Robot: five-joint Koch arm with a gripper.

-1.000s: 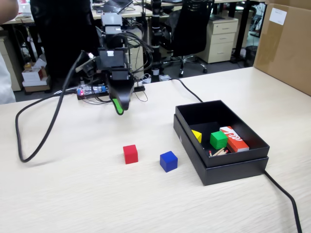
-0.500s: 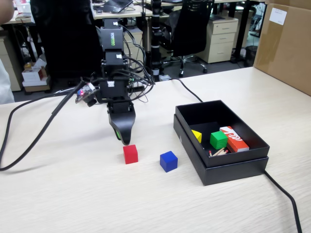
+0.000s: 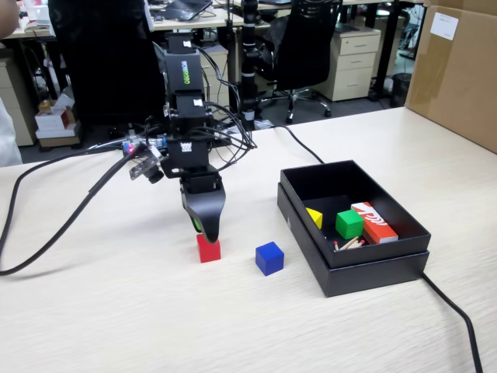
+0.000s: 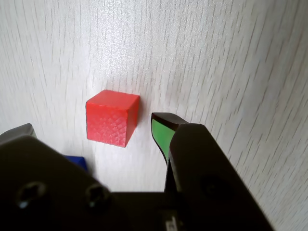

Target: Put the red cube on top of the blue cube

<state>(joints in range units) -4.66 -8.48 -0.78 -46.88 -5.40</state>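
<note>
The red cube (image 3: 208, 249) rests on the pale wooden table, with the blue cube (image 3: 269, 258) a short way to its right in the fixed view. My gripper (image 3: 206, 230) points down right over the red cube, its tips at the cube's top. In the wrist view the red cube (image 4: 112, 117) lies between my spread jaws: the green-padded finger (image 4: 161, 134) stands just right of it and the other finger (image 4: 19, 131) far to the left. The gripper (image 4: 91, 124) is open and holds nothing. A sliver of the blue cube (image 4: 77, 161) shows behind the gripper body.
A black open box (image 3: 365, 268) sits right of the blue cube, holding a green cube (image 3: 349, 224), a yellow piece (image 3: 314, 217) and a red-and-white box (image 3: 373, 221). Black cables (image 3: 46, 237) run over the table on the left. A cardboard box (image 3: 454, 70) stands at the far right.
The arm has swung forward and down from the back of the table. The gripper now hangs right over the red cube. Neither cube has moved.
</note>
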